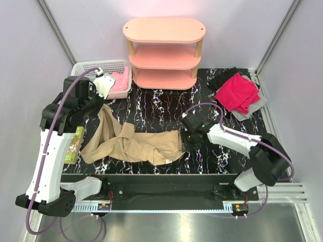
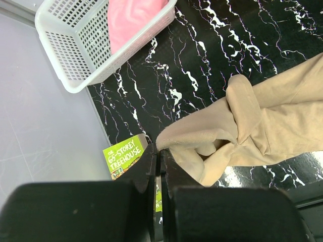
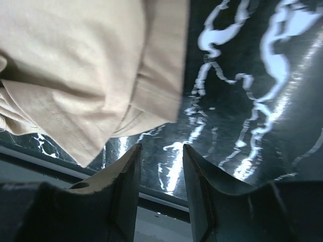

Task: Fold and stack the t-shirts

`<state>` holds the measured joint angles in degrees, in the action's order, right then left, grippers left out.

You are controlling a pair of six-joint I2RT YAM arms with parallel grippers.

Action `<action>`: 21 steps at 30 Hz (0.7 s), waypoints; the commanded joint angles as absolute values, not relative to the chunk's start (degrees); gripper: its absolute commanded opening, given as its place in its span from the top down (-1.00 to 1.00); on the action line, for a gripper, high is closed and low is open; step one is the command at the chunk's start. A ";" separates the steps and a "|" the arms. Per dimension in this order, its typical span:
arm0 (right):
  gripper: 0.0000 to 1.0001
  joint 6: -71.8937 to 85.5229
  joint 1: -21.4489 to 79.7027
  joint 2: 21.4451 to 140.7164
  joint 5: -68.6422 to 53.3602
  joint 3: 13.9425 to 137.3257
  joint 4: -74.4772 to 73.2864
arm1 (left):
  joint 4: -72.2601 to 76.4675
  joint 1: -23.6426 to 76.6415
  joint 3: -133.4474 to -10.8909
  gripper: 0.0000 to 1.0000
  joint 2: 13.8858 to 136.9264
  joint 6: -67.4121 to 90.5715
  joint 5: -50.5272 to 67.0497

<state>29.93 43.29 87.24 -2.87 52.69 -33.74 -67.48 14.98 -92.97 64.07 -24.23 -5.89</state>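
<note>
Sprawling in a rumpled band across the near middle of the black marble-patterned table point(image 1: 151, 108), the large tan-beige cloth t-shirt point(image 1: 141, 146) waits to be folded, its left end drawn up and away toward the far left. The left gripper point(image 2: 159, 154) is clamped tight there, and the wrist view suggests it pinches a corner of that shirt between its closed tips. The right gripper point(image 3: 160, 154) stands roughly half open, low over bare table just beside the shirt's right end, with nothing between its jaws. The fabric looks light, limp and thin, so it should drape and slide easily over the glossy surface, bunching rather than holding a crease; a hem or a seamed corner, as at the doubled edge seen beside the right fingers, seems the surest place to take hold. At far right a magenta-red t-shirt point(image 1: 236, 93) lies atop a grey t-shirt point(image 1: 252, 108) and a black t-shirt point(image 1: 222, 78). A light pink t-shirt point(image 1: 120, 83) sits in the white plastic mesh basket point(image 1: 86, 65) at far left, beside the pink three-tier wooden shelf point(image 1: 164, 30). A green paperback book point(image 2: 123, 156) lies at the table's left edge.
</note>
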 commanded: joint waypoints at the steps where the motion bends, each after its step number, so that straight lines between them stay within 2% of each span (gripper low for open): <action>1: 0.09 28.48 39.64 84.72 -0.35 51.59 -34.28 | -64.51 14.68 -93.16 1.00 63.46 -24.52 -5.10; 21: 0.19 29.97 38.06 92.63 -6.24 51.68 -25.40 | -65.30 14.68 -93.96 1.00 63.37 -24.08 -4.92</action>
